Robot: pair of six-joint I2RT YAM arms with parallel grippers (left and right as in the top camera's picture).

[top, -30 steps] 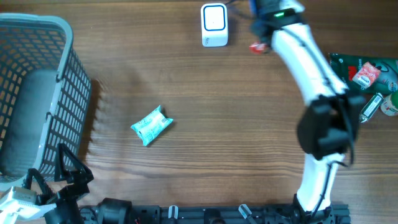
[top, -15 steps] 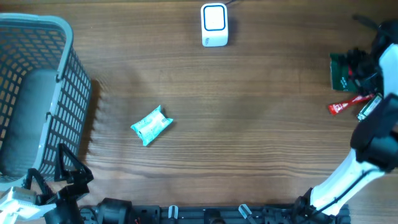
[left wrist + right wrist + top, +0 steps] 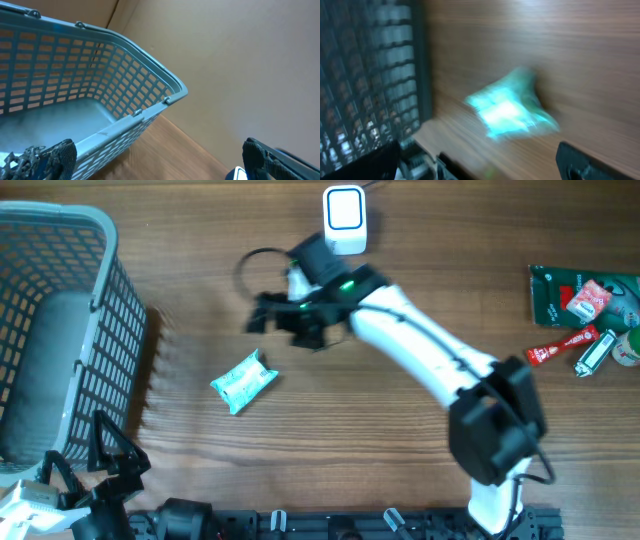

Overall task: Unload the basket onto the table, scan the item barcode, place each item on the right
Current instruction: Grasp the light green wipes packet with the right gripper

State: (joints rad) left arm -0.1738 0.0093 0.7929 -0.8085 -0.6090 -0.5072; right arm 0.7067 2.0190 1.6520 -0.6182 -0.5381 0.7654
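A teal packet (image 3: 243, 382) lies flat on the wooden table, left of centre; in the right wrist view the packet (image 3: 512, 107) is blurred. The white barcode scanner (image 3: 345, 220) stands at the far edge. My right gripper (image 3: 272, 320) is moving fast toward the packet, still well above the table, reaching across from the right. It is open, and the right gripper (image 3: 475, 167) has nothing between its fingers. My left gripper (image 3: 105, 460) rests at the near left beside the basket; the left gripper (image 3: 160, 167) is open and empty.
A large grey mesh basket (image 3: 60, 330) fills the left side of the table and also shows as the basket (image 3: 100, 75) in the left wrist view. At the far right lie a green packet (image 3: 560, 290), a red sachet (image 3: 565, 343) and other small items.
The right arm carried a red sachet from by the scanner to the pile at the right and released it there. It then swung left across the table toward the teal packet.
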